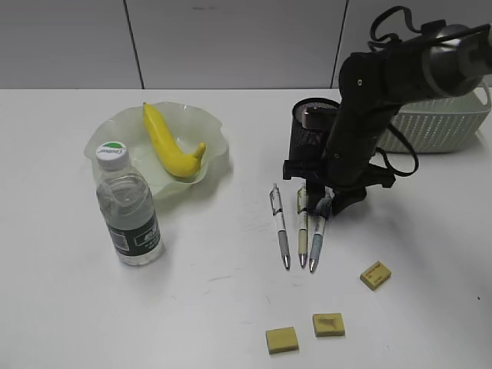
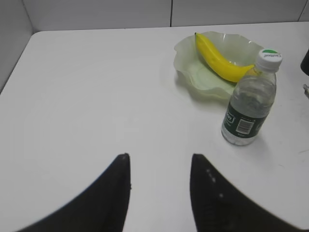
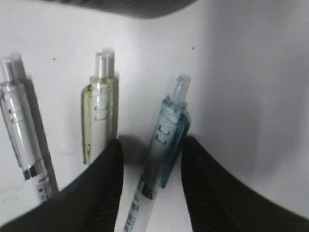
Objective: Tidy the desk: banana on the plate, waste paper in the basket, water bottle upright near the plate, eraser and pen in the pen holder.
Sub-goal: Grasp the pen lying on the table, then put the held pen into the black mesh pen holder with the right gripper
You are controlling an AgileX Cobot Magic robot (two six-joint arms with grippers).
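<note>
From the exterior view we see the banana (image 1: 173, 146) already lying in the plate (image 1: 115, 134) toward the far left of the desk (image 1: 69, 307), with the water bottle (image 1: 128, 209) upright just in front of it. The pen holder (image 1: 309, 134) stands near the middle of the far edge and the basket (image 1: 442, 123) at the far right corner. Three pens lie side by side in front of the holder, long axes running from far edge to near edge; three erasers, one of them (image 1: 375, 275), sit nearer the front edge. The right end effector (image 1: 321, 204) is down over the far ends of the pens.

In the left wrist view we see the left end effector (image 2: 159, 193) with its jaws apart and nothing between them, above bare desk, well apart from the pens.

In the right wrist view we see the right end effector (image 3: 152, 159) with its jaws spread on either side of the blue pen (image 3: 164, 140), the barrel between them. The jaws do not look closed on it yet. The yellow pen (image 3: 99, 118) lies just beside the left jaw. We judge the right arm far nearer, and squeezing across the barrel is the coming move.
</note>
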